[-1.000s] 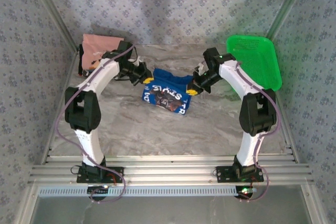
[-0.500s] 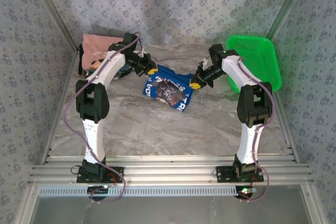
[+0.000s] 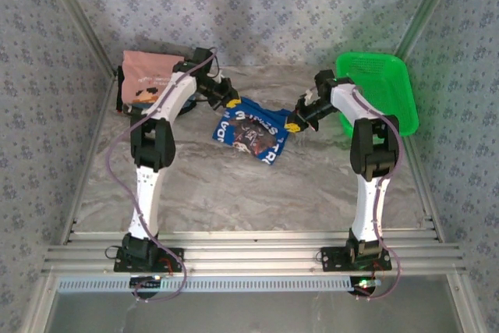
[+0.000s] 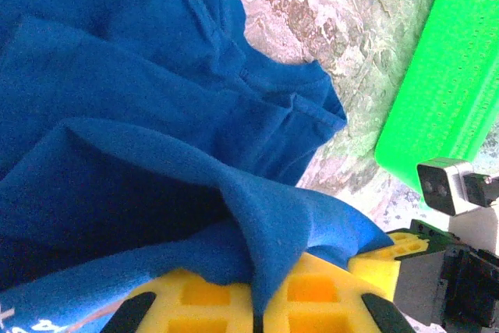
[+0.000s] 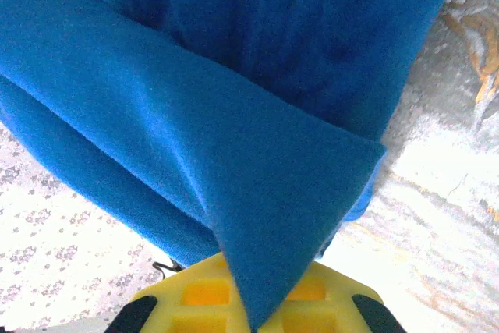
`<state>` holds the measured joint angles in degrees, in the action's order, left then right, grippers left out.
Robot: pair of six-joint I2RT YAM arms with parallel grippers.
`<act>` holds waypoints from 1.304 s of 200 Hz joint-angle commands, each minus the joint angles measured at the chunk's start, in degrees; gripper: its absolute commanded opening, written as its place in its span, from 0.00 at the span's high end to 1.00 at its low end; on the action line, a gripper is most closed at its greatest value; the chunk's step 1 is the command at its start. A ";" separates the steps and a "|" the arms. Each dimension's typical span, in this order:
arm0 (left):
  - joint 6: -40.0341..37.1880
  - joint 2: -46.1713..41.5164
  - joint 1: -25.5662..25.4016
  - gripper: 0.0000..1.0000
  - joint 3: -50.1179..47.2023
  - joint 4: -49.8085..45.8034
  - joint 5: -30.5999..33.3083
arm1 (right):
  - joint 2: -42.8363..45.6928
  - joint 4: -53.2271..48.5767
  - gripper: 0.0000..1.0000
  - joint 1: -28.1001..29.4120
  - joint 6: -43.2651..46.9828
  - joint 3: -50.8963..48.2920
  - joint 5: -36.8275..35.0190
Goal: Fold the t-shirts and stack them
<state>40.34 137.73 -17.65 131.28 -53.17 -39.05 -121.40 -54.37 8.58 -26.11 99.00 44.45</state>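
The royal-blue t-shirt [image 3: 251, 130] hangs stretched between both grippers over the far middle of the table, its printed graphic and white lettering facing the top camera. My left gripper [image 3: 231, 104] is shut on the shirt's upper left edge, and its cloth [image 4: 156, 161] spills out from between the yellow pads [image 4: 195, 302]. My right gripper [image 3: 292, 124] is shut on the upper right edge, where a blue fold [image 5: 257, 193] runs down into the yellow pads [image 5: 312, 298]. A salmon-pink t-shirt [image 3: 148, 70] lies folded at the far left on darker ones [image 3: 123, 99].
The green mesh basket [image 3: 378, 91] leans at the far right, just behind my right arm, and shows as a green panel [image 4: 452, 76] in the left wrist view. Bare marble table [image 3: 234, 193] stretches in front of the shirt. Patterned walls close in the back and sides.
Both grippers have carried the blue shirt farther back and lowered it. The left gripper swung right, toward the table's middle.
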 commanded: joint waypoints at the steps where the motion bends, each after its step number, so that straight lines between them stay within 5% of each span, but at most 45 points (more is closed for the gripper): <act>1: -0.54 2.76 1.21 0.96 5.06 -1.87 1.34 | -2.83 -1.40 0.92 -1.45 -0.61 1.87 -0.85; 25: 0.18 5.65 1.55 0.86 8.42 -1.67 0.88 | -5.56 0.09 0.82 -2.44 -2.18 3.83 -0.24; 43: 2.35 6.95 2.15 0.57 10.79 -0.79 1.95 | -6.74 2.50 0.71 -3.87 -3.93 5.41 -0.80; 61: 4.53 7.12 2.70 0.43 14.08 0.84 2.25 | -5.22 7.15 0.58 -5.25 -6.95 5.71 -1.87; 102: 3.27 2.77 3.58 0.36 19.85 -0.54 4.85 | 3.30 13.55 0.56 -4.93 -8.60 2.71 -5.56; 150: -4.65 -3.60 3.02 0.43 10.98 -2.22 6.12 | 9.74 17.69 0.68 0.41 -9.49 -7.97 -3.65; 178: -4.35 -4.14 1.13 0.70 4.50 2.19 4.33 | 8.65 22.71 0.84 2.19 -13.51 -11.14 -3.73; 204: -3.03 -1.26 -0.66 0.87 3.66 4.67 2.45 | 5.20 22.54 0.88 2.77 -13.61 -9.92 -3.83; 261: 1.73 11.15 -1.16 0.88 15.19 7.33 2.57 | -3.06 22.95 0.90 0.51 -13.09 -4.34 -4.07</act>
<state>39.40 144.11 -19.49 139.68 -48.27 -35.51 -121.36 -31.86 10.39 -38.85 90.21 40.27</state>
